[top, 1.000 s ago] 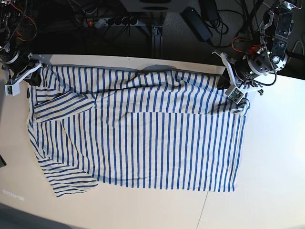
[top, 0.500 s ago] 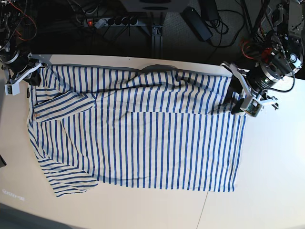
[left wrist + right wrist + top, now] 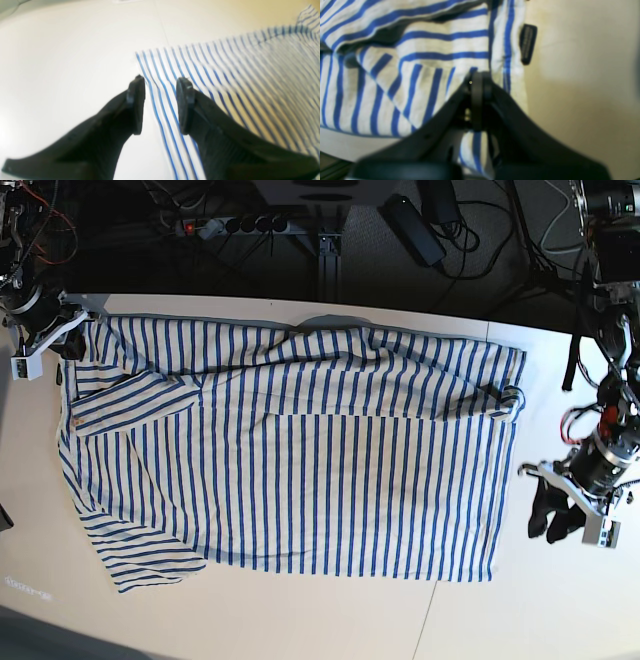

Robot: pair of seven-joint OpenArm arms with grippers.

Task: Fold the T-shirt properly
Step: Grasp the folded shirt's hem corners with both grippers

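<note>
Pale worktop [image 3: 560, 620]: we list one limp, light white blue-striped cloth T-shirt [image 3: 300, 470]; right gripper [image 3: 477, 82] fingers clamp its shoulder end, left gripper [image 3: 160, 105] fingers apart; we suggest corners.

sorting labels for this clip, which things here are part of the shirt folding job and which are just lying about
Part of the job:
- T-shirt, spread on the table
- right gripper, shut on the T-shirt's shoulder end by the dark tag
- left gripper, open, holding nothing

Just lying about:
- power strip behind the table
- black power brick
- loose cables
</note>
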